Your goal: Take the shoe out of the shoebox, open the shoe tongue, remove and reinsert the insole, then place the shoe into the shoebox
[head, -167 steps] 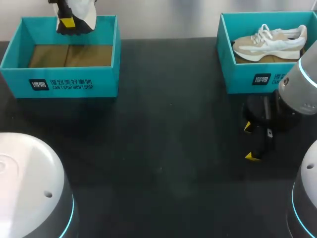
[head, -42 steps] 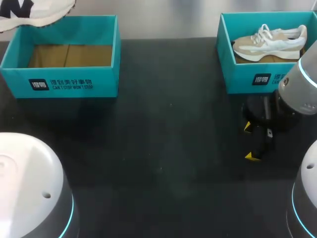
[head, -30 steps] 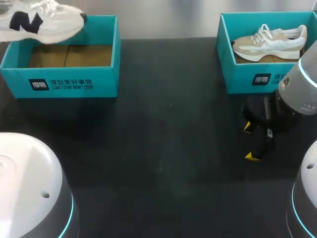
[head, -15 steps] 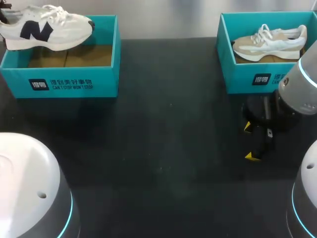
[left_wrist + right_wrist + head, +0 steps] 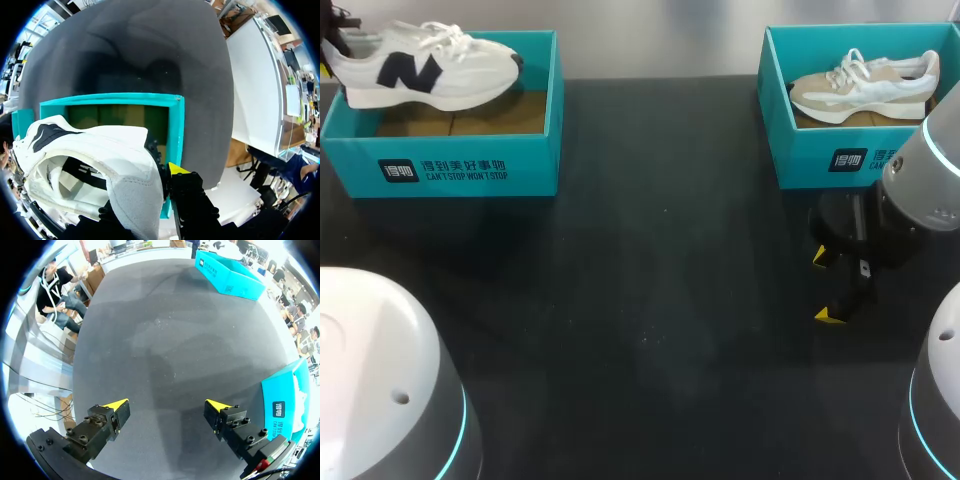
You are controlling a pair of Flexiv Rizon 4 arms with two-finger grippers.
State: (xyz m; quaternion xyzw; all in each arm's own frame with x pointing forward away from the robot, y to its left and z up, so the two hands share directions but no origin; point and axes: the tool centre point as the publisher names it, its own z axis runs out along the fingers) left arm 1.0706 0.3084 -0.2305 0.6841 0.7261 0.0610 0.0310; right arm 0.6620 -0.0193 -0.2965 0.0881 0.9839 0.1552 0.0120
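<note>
Black table [image 5: 640, 300]: left fingers [image 5: 176, 168] grip white shoe [image 5: 430, 70]; right fingers [image 5: 116, 404] spread wide.

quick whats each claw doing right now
left claw: closed on the heel of the white shoe
right claw: open, holding nothing

A robotics test lab, not a shoe shop: a grey-and-white left robot arm [image 5: 380, 390] and a right robot arm [image 5: 930, 170], both ringed with cyan light, flank a matte black table [image 5: 650, 300]. At its far side stand two matching props, a left teal cardboard shoebox [image 5: 460, 170] and a right teal cardboard shoebox [image 5: 820, 160]. A white sneaker with a dark side letter [image 5: 430, 70] hangs over the first; a beige-and-white laced sneaker [image 5: 865, 85] lies in the second.
</note>
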